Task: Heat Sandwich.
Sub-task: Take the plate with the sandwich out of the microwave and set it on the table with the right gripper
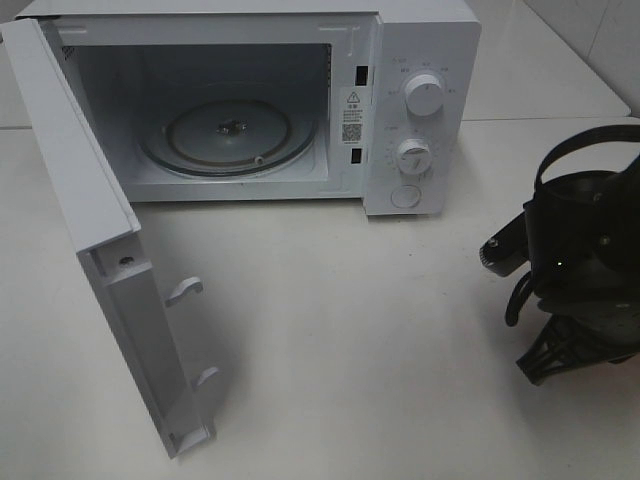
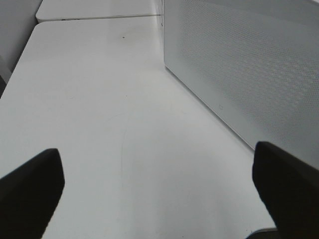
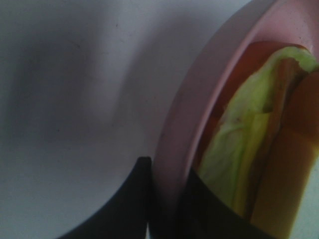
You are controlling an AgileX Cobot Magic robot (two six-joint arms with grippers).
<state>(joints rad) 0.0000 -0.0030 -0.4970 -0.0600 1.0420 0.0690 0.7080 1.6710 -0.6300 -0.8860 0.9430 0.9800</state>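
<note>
The microwave door (image 1: 110, 270) stood swung wide at the left, its edge jutting toward the table's (image 1: 350, 350) front, and the left gripper (image 2: 159, 189) hung above bare table beside it, jaws spread wide. The oven cavity with its glass turntable (image 1: 228, 135) lay open. At the right edge, the right gripper (image 3: 164, 204) pinched the pink plate's (image 3: 199, 99) rim, the sandwich (image 3: 249, 149) lying on that plate.

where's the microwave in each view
Exterior high: microwave fills the upper left, door swung open toward the camera.
Left wrist: only its perforated white door shows, on the right.
Right wrist: not in it.
Shared landmark: the white table.
</note>
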